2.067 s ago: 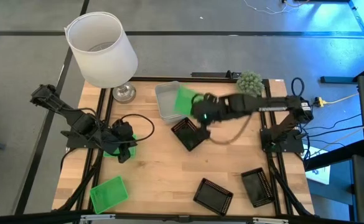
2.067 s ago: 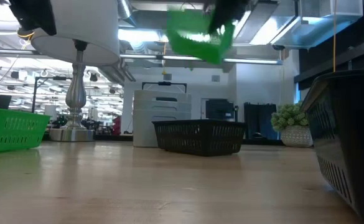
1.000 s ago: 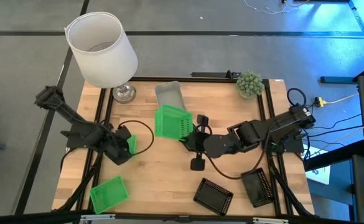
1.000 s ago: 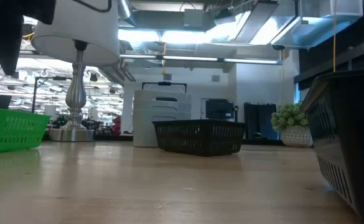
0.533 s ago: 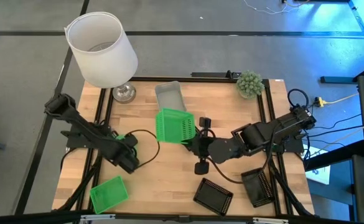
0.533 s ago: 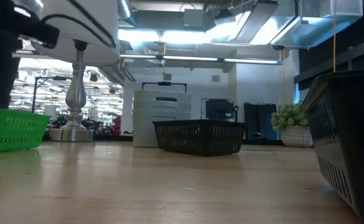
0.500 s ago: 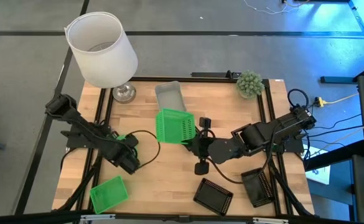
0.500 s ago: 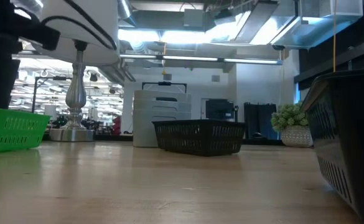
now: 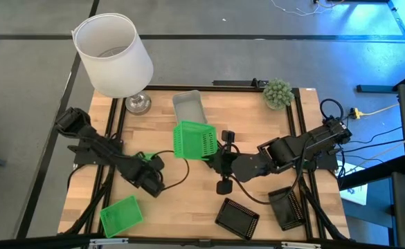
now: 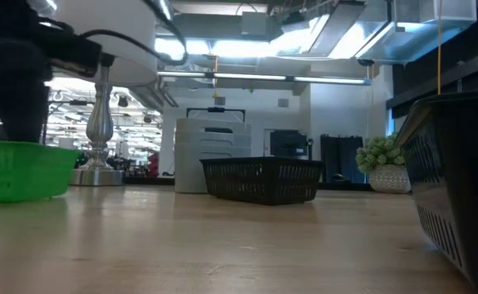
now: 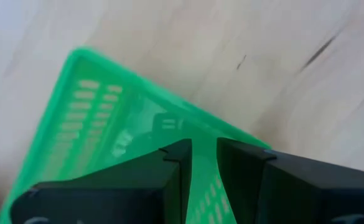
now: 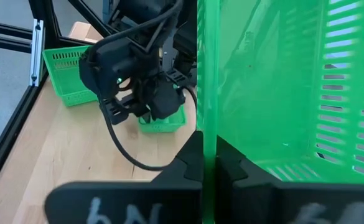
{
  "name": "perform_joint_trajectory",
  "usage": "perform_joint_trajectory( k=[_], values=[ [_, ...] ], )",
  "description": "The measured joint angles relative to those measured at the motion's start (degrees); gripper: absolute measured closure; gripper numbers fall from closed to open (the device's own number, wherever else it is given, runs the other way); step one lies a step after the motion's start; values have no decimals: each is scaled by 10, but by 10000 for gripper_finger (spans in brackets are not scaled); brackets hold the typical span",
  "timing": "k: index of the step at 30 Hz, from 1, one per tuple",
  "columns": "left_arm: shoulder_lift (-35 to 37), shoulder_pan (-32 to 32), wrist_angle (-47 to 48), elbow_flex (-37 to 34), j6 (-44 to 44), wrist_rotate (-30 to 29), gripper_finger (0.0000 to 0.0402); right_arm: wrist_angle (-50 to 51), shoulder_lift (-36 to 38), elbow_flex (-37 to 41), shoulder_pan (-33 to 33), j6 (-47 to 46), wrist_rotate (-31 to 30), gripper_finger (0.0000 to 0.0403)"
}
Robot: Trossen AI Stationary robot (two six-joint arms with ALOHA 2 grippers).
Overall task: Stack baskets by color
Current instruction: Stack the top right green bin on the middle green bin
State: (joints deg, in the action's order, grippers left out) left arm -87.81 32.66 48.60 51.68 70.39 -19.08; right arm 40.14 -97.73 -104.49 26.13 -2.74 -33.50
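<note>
Three green baskets on show. The held-up green basket (image 9: 194, 140) is the one to watch: bright slatted plastic, turned up on edge above the middle of the table (image 9: 188, 200), one wall pinched tight between the fingers of the right gripper (image 9: 214, 158). The second green basket (image 11: 107, 118) sits low over the left half of the table. The left gripper (image 11: 203, 155) has its fingers part open over that basket, with green wall showing between them. From above it is almost hidden under that arm. The third green basket (image 9: 121, 214) lies alone at the near left corner, upright and well apart from both arms.

Black mesh baskets: two are clear from above, one black basket (image 9: 237, 216) near the front edge and a second black basket (image 9: 285, 206) just beside it to the right. Whether a third lies under the raised green one, I cannot tell.

The grey-white baskets (image 9: 187, 109) read as a single pile behind the raised green one; the number of layers is not clear.

Further out, a white lamp (image 9: 113, 55) stands at the far left corner and a small plant (image 9: 277, 92) at the far right.
</note>
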Motion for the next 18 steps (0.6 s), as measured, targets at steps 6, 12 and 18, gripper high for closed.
perform_joint_trajectory(
  k=[6, 12, 18],
  values=[
    [0, -23, -76, 0, -91, -13, 335, 0, 0, 0, 0, 0, 0, 403],
    [7, -37, -125, 2, -144, -52, 335, 0, 0, 0, 0, 0, 0, 403],
    [58, -22, -57, 36, -155, -89, 335, 0, 0, 0, 0, 0, -9, 403]
  ],
)
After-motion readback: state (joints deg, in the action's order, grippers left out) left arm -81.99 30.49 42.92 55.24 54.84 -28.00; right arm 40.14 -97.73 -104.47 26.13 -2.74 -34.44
